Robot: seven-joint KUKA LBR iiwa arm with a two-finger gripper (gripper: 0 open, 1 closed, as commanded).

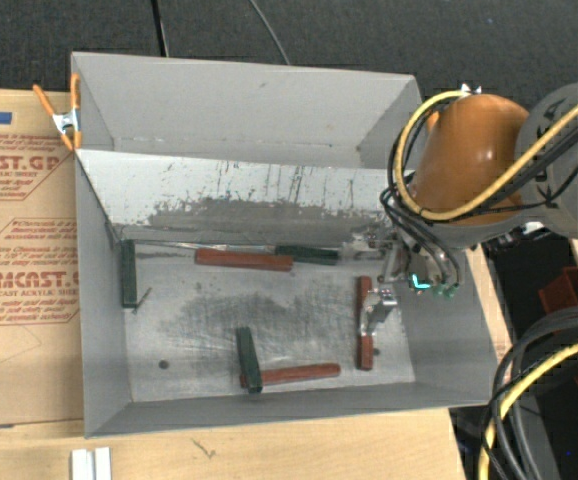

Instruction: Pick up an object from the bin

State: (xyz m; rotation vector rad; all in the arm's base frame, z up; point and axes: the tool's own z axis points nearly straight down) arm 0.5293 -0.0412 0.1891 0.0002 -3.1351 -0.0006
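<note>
- the claw is low inside the grey bin, close to its right edge, beneath the arm's orange cover.
- it sits directly over the right red-brown stick, which lies along the bin's right wall; one end of the stick shows on each side of the claw.
- we cannot tell whether the claw is wide or narrow, nor whether it grips that stick.
- near the back edge a long red-brown stick and a dark green stick lie roughly end to end.
- a left green stick lies along the left wall.
- near the front edge a front green stick and a front red-brown stick meet in an l shape.
</note>
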